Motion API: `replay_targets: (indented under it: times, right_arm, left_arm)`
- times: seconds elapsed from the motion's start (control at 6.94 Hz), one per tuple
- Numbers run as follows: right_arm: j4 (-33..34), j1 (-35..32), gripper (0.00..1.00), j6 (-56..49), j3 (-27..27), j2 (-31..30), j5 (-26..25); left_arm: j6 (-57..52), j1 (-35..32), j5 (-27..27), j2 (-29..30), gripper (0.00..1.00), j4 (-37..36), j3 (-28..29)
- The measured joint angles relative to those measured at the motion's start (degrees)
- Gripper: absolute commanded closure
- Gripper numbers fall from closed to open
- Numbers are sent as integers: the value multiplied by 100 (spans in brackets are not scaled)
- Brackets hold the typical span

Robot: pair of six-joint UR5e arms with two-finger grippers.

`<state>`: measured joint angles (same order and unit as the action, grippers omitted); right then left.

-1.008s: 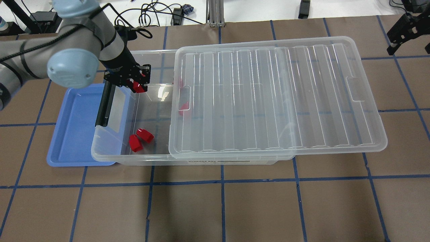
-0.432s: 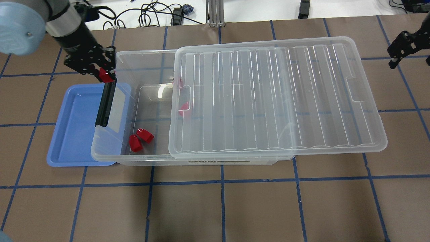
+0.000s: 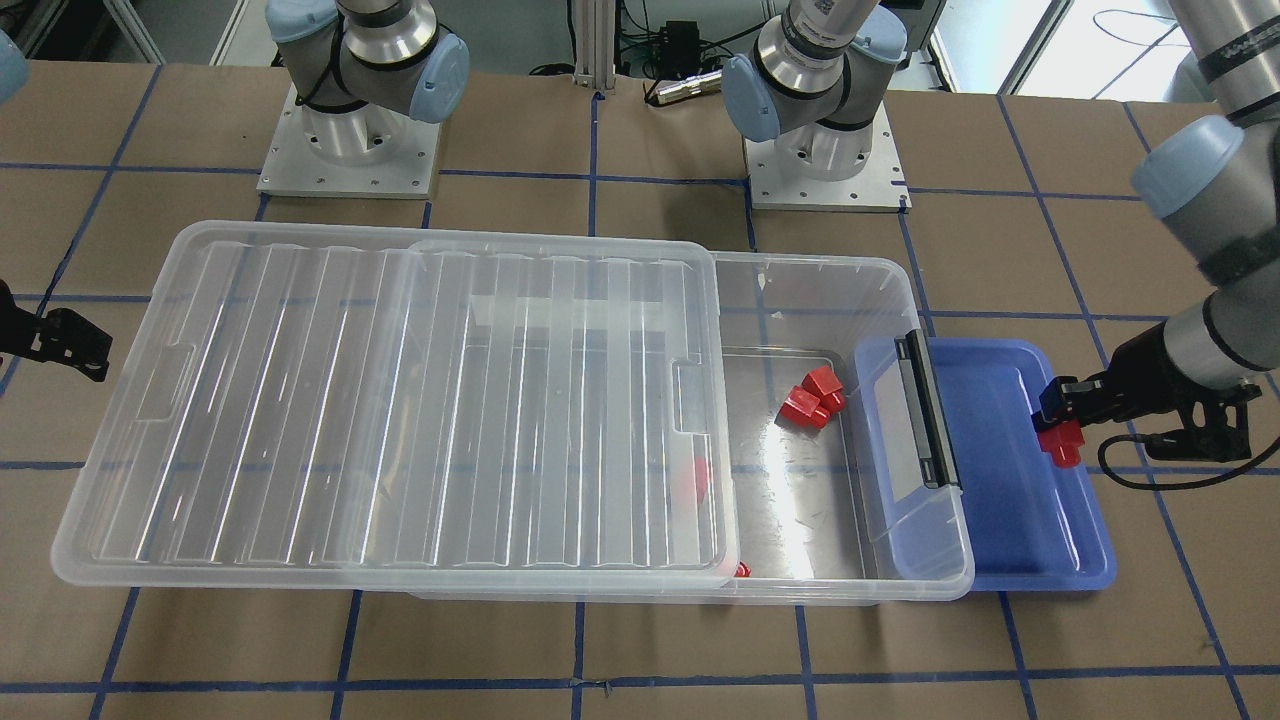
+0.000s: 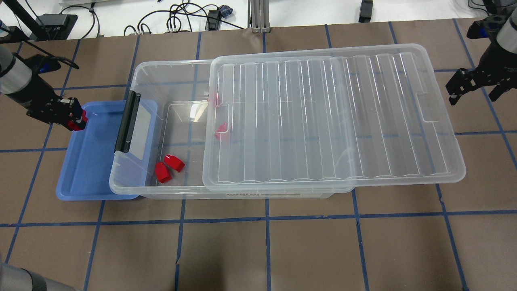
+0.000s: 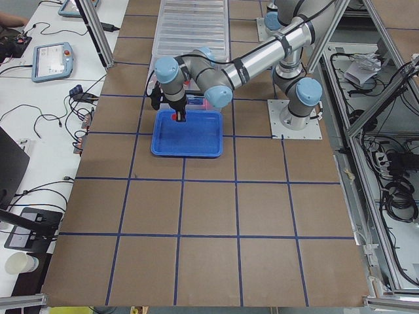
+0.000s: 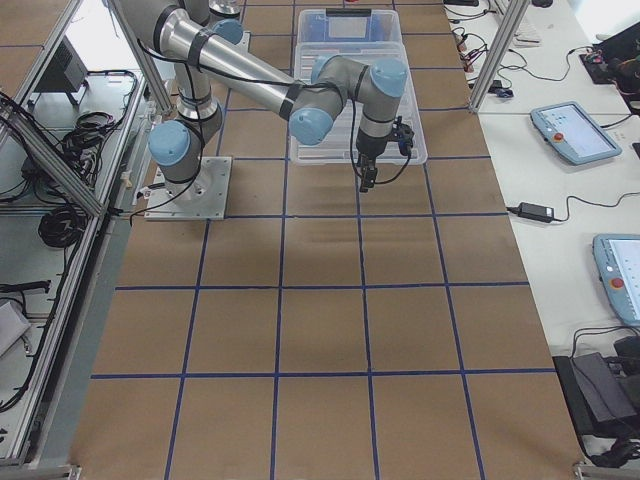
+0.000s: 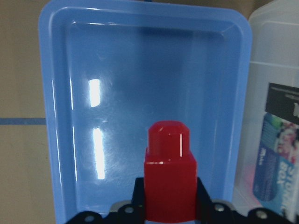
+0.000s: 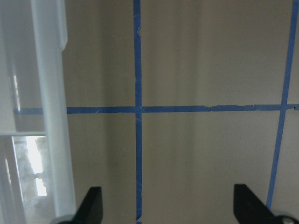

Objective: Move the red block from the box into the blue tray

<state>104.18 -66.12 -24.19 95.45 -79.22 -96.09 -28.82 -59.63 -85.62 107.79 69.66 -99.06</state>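
Note:
My left gripper [image 4: 76, 120] is shut on a red block [image 4: 76, 121], held over the far left rim of the blue tray [image 4: 87, 169]. In the left wrist view the red block [image 7: 169, 177] stands between the fingers, above the tray's floor [image 7: 117, 93]. The front view shows the block [image 3: 1060, 443] at the tray's edge [image 3: 1010, 440]. The clear box [image 4: 141, 72] lies beside the tray, its ribbed lid [image 4: 331, 117] slid to the right. Two more red blocks [image 4: 169, 167] lie in its open end. My right gripper [image 8: 170, 210] is open and empty over the table, right of the lid.
The box's black latch handle [image 4: 127, 121] overhangs the tray's right side. Other red blocks [image 4: 220, 129] show faintly under the lid's edge. Brown paper with blue tape lines [image 4: 266, 214] covers the table. Cables lie along the far edge.
My left gripper has carried the red block from above the box's open end leftward to the blue tray's left rim. My right gripper has shifted a little nearer the lid.

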Motion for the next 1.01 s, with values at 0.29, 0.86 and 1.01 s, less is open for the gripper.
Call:
replay_targets:
  times: [0.29,0.86,1.01]
  right_arm:
    - [14,-16,0,30,26,44,-2]
    - [29,-58,0,81,92,98,-6]
    - [14,-68,0,149,100,94,5]
  left_arm:
    - [-68,67,-4,187,43,-1324,-784]
    - [36,-44,-45,110,0,-1531,-927]
    - [41,-129,-60,-19,0,-1164,-677]
